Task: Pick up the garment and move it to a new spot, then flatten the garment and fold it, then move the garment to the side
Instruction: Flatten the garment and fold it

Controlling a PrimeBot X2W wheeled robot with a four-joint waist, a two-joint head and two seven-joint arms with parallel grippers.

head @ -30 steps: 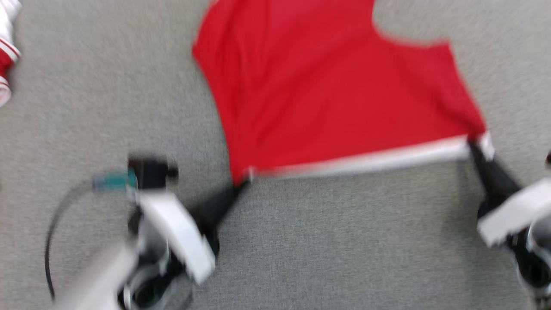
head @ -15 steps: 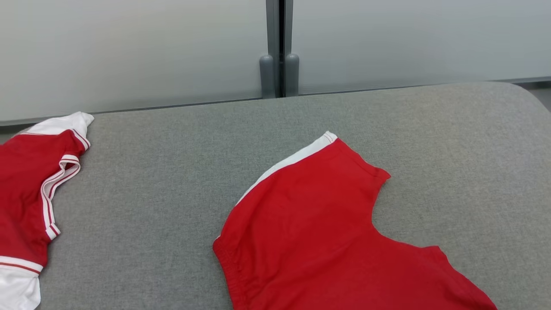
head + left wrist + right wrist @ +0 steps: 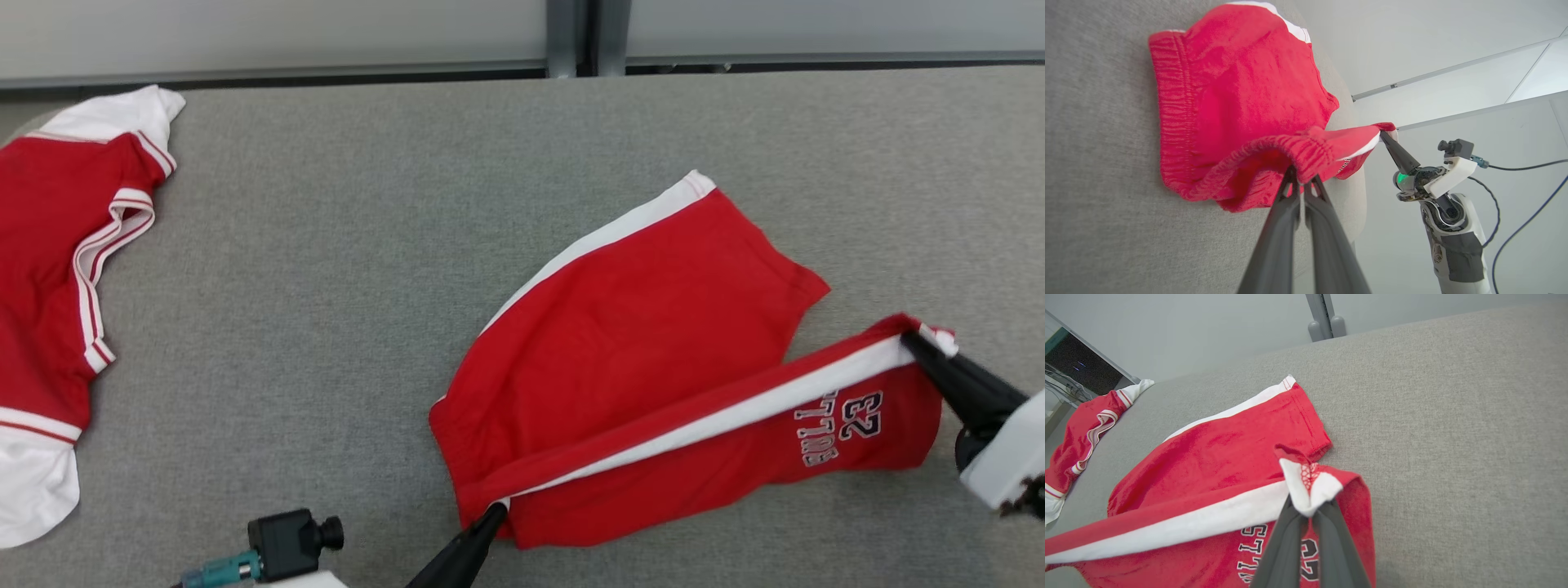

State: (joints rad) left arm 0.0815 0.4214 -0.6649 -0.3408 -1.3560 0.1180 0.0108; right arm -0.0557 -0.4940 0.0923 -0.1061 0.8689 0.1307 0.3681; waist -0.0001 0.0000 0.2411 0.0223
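Note:
The garment is a pair of red shorts with a white side stripe, lying on the grey padded table. Its near edge is lifted and stretched between my two grippers, and the raised flap shows a printed "23". My left gripper is shut on the elastic waistband corner. At the right, my right gripper is shut on the white-striped leg hem corner. The far leg rests flat on the table.
A second red and white garment lies at the table's left end. The table's back edge meets a pale wall with a grey post. Bare grey surface lies between the two garments and to the right of the shorts.
The head camera has swung up and back down. The held edge, earlier pulled flat and low, is now raised over the shorts, with the printed side showing. Both grippers stay shut on their corners.

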